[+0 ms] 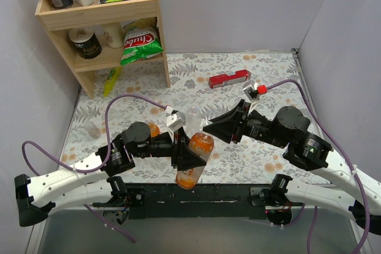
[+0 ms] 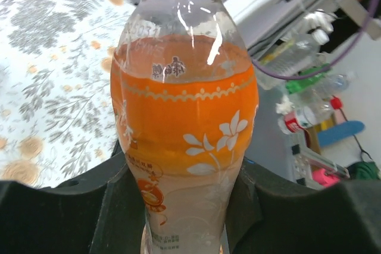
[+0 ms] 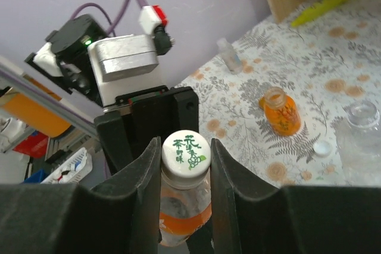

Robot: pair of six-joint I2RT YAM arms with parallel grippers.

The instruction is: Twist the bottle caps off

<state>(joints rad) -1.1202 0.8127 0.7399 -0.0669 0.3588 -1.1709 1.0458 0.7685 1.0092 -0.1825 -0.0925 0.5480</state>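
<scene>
- A printed orange wrap goes round the slim orange bottle (image 2: 184, 117), which we see lifted off the desk (image 1: 238, 159) at its near edge, leaning with the neck pointing away from the arm bases.
- Our left claw (image 2: 190, 209) is pinching that bottle low on its body, one dark finger pressed against each side.
- Our right claw (image 3: 184, 142) is pressed together on the pale cap (image 3: 186, 151) on the bottle's neck; the cap carries green print on top and sits between the two fingers.
- Just beyond, the short orange bottle (image 3: 280, 110) stands upright on the desk with its mouth open.
- A loose white cap (image 3: 322, 149) lies flat on the desk between that bottle and the clear bottle (image 3: 360, 132), which also stands upright with its mouth open.
- Farther back, a red box (image 1: 229, 79) lies on the desk.
- At the far left corner stands a wooden shelf (image 1: 101, 13) holding tins and packets.
</scene>
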